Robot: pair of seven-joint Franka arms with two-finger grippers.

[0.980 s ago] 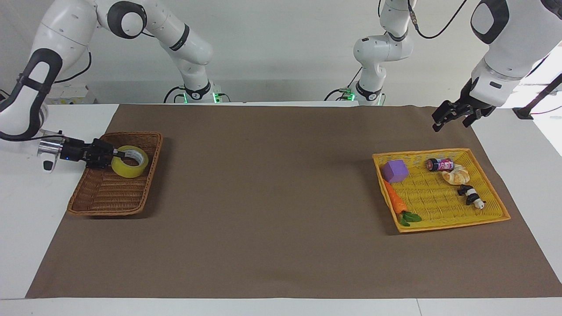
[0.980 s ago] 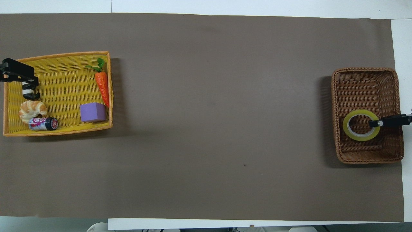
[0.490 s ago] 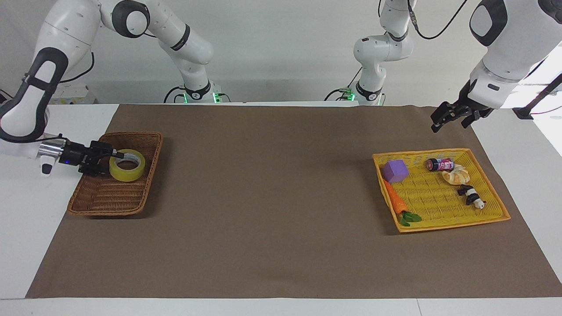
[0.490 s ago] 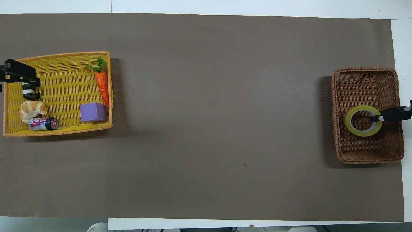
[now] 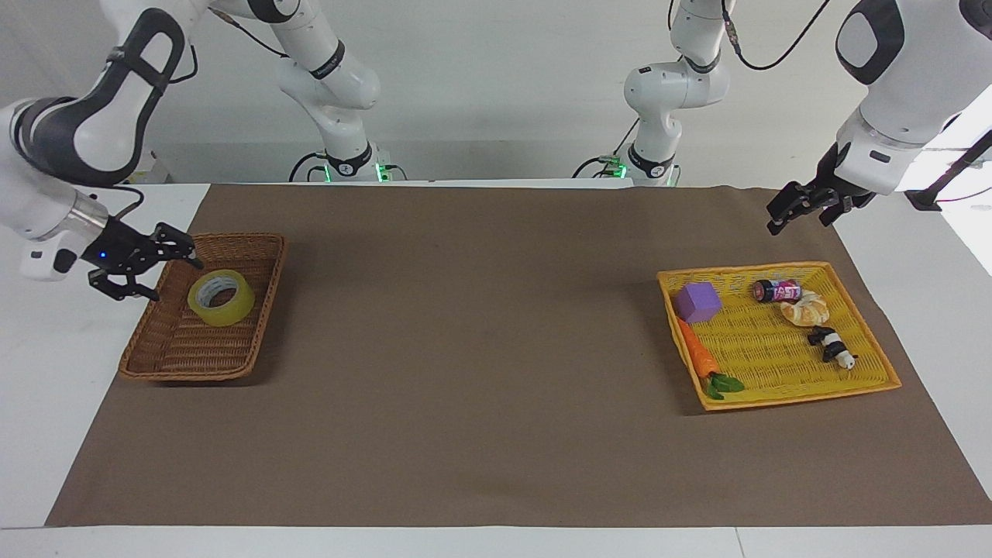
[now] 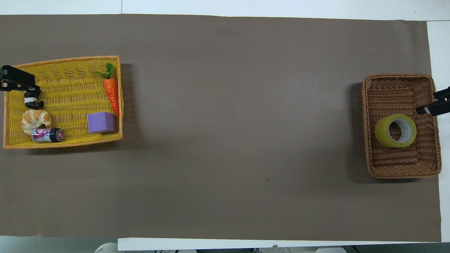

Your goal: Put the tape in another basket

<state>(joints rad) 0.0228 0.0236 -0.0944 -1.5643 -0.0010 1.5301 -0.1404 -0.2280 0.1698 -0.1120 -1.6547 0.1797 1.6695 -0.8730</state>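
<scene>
The yellow tape point(image 5: 232, 310) point(image 6: 385, 135) lies free and slightly tilted inside the dark-brown wicker basket point(image 5: 170, 353) point(image 6: 397, 79) at the right arm's end of the table. My right gripper point(image 5: 175, 280) point(image 6: 429, 103) is open and empty, raised over the basket's outer rim and clear of the roll. My left gripper point(image 5: 773, 219) point(image 6: 30, 84) is open and empty too. It hangs over the outer edge of the yellow tray point(image 5: 775, 399) point(image 6: 63, 143), where the left arm waits.
The yellow tray holds a purple block point(image 5: 697, 302), a carrot point(image 5: 697, 356), a croissant point(image 5: 804, 311), a small can point(image 5: 777, 291) and a black-and-white toy point(image 5: 831, 346). A brown mat point(image 5: 480, 349) covers the table between tray and basket.
My right gripper opened, let go of the tape, then rose and drew back to the basket's outer rim. The roll settled tilted in the basket. The left arm barely moved.
</scene>
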